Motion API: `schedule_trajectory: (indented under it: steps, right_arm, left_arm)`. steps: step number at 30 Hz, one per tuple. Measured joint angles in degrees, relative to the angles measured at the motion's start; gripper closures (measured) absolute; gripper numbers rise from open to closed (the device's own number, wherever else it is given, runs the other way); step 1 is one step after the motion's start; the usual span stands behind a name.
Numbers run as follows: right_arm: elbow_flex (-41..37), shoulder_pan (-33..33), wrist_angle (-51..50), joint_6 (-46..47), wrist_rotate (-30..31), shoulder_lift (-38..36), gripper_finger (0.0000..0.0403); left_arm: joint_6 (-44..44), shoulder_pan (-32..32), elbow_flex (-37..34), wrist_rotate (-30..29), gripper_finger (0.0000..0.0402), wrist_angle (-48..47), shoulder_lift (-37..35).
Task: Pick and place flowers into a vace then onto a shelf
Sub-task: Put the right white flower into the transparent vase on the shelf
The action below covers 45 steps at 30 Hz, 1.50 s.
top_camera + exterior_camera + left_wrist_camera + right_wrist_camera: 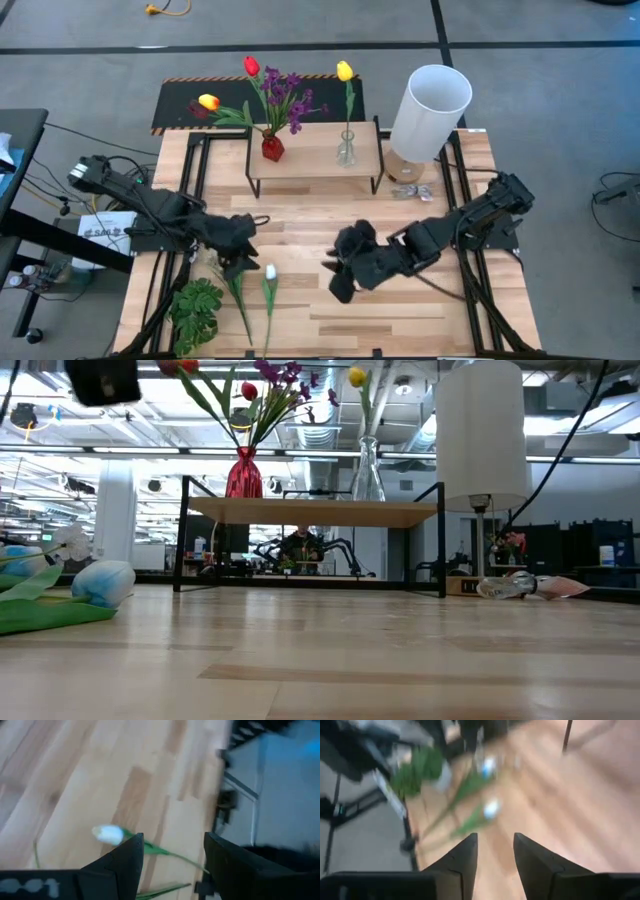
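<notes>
On the shelf (315, 150) stand a red vase (272, 148) with red, purple and orange-yellow flowers and a clear vase (346, 152) with one yellow tulip. A white tulip (270, 272) lies flat on the table, its stem running toward the near edge. A second flower (238, 295) lies just left of it. My left gripper (240, 262) hovers open above these two, and the white tulip (107, 834) shows beyond its fingers. My right gripper (338, 280) hangs open over the table's middle, pointing toward the lying flowers (491, 809), with nothing between its fingers.
A stemless green leafy plant (197, 312) lies at the near left corner. A tall white cylinder (430, 110) stands at the far right beside the shelf, with a crumpled wrapper (410, 190) at its foot. Bare wood lies between the shelf and my grippers.
</notes>
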Motion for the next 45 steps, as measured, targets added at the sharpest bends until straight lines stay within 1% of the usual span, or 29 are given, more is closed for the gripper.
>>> schedule_trajectory:
  steps: [4, 6, 8, 12, 14, 17, 20, 27, 31, 35, 41, 45]
  right_arm:
    - [0.0, 2.3, -9.6, 9.2, -6.0, 0.0, 0.0291]
    - [0.0, 3.6, -14.1, 13.3, -7.9, 0.0, 0.0291]
    - [0.0, 5.2, -17.9, 16.1, -8.5, 0.0, 0.0291]
    - [0.0, 8.9, -22.5, 19.5, -8.5, 0.0, 0.0290]
    - [0.0, 10.8, -23.4, 19.7, -8.4, 0.0, 0.0290]
    - [0.0, 13.4, -24.6, 19.7, -8.2, 0.0, 0.0290]
    - [0.0, 15.9, -25.4, 19.8, -6.2, 0.0, 0.0290]
    - [0.0, 20.8, -25.7, 20.7, -2.1, 0.2, 0.0290]
    - [0.0, 22.6, -27.1, 23.0, 1.0, 0.2, 0.0290]
    - [0.0, 23.7, -29.0, 24.8, 2.1, 0.2, 0.0290]
    - [0.0, 23.9, -29.2, 24.8, 3.5, 0.2, 0.0290]
    - [0.0, 23.6, -30.0, 24.8, 3.6, 0.2, 0.0290]
  left_arm:
    - [-12.3, -3.0, 0.0, -6.2, 0.0205, -0.8, 5.7]
    - [-17.9, -4.3, 0.1, -7.9, 0.0205, -0.9, 9.0]
    - [-23.7, -5.5, 0.3, -8.6, 0.0205, -0.9, 12.3]
    - [-33.0, -7.7, 0.3, -8.3, 0.0205, -0.8, 18.6]
    - [-36.6, -8.6, 0.3, -6.8, 0.0205, -0.8, 21.2]
    - [-41.3, -9.8, 0.3, -4.9, 0.0205, 0.6, 24.2]
    - [-45.2, -10.9, 0.3, -4.5, 0.0205, 4.2, 26.0]
    - [-51.3, -13.3, 0.4, -5.0, 0.0205, 8.8, 31.7]
    - [-53.4, -14.0, 0.4, -7.4, 0.0205, 10.6, 34.5]
    - [-54.0, -14.1, 0.4, -8.9, 0.0205, 11.7, 36.1]
    - [-53.9, -14.0, 0.7, -10.4, 0.0205, 11.0, 37.2]
    - [-53.2, -13.9, 1.5, -9.9, 0.0205, 11.0, 39.5]
